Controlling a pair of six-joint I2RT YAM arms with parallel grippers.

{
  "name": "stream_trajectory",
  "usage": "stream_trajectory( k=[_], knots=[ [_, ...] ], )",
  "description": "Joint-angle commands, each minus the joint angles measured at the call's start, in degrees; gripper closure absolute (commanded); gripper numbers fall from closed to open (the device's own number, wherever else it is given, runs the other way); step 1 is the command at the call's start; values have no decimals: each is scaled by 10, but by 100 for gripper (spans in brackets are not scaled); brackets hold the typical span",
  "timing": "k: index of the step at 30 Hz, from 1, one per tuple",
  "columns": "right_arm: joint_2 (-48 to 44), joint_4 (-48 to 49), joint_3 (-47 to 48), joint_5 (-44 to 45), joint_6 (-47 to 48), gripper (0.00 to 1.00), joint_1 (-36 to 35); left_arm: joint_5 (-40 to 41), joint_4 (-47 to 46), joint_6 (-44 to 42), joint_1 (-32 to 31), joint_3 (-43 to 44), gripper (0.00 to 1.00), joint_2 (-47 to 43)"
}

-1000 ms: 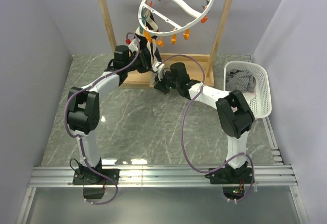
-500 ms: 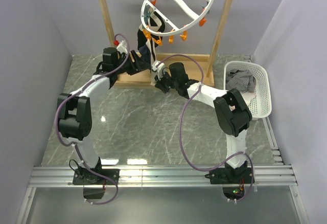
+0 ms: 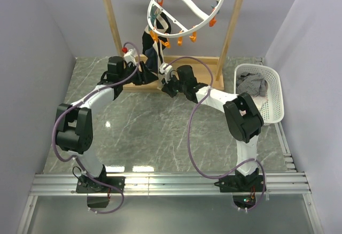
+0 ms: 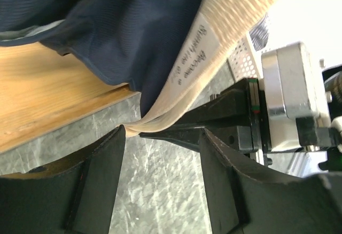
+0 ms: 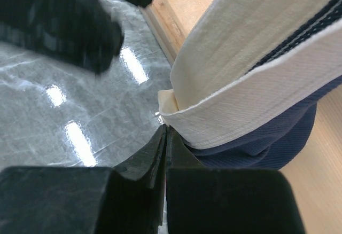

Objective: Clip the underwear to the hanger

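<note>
The white ring hanger (image 3: pixel 188 5) with orange and teal clips hangs tilted from the wooden rack. The navy underwear (image 3: pixel 150 49) hangs down from the clips on its left rim. In the left wrist view the navy cloth (image 4: pixel 133 25) and beige waistband (image 4: pixel 214 47) stretch above my left gripper (image 4: pixel 163 138), which is open and empty just below them. My left gripper (image 3: pixel 147 75) sits low beside the rack base. My right gripper (image 3: pixel 165 80) is shut at the waistband's lower edge (image 5: pixel 246 84), with its tips (image 5: pixel 166 131) pinching that corner.
The wooden rack frame (image 3: pixel 111 25) and its base board (image 4: pixel 48 95) stand right behind both grippers. A white basket (image 3: pixel 276 92) at the right holds a grey striped cloth (image 3: pixel 252 84). The walls close in on both sides.
My left gripper has drawn back from the ring's clips, leaving the underwear hanging there. The ring has barely moved. The right gripper has stayed put.
</note>
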State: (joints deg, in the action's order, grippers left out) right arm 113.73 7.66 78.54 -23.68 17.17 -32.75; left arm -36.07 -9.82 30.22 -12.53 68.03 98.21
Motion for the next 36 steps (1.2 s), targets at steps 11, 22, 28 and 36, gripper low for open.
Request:
stream_trajectory(
  k=[11,22,28,36],
  knots=[
    [-33,17,11,-28,-23,100,-2,21,-43,-78,-32,3,39,36],
    [-54,33,3,-55,-49,100,2,4,-64,-76,-43,14,63,68],
    [-90,46,-19,-53,-95,81,24,-31,-68,-74,-35,6,100,16],
    [-199,106,-137,-44,-209,24,87,-101,-33,-59,-30,15,100,-65]
  ],
)
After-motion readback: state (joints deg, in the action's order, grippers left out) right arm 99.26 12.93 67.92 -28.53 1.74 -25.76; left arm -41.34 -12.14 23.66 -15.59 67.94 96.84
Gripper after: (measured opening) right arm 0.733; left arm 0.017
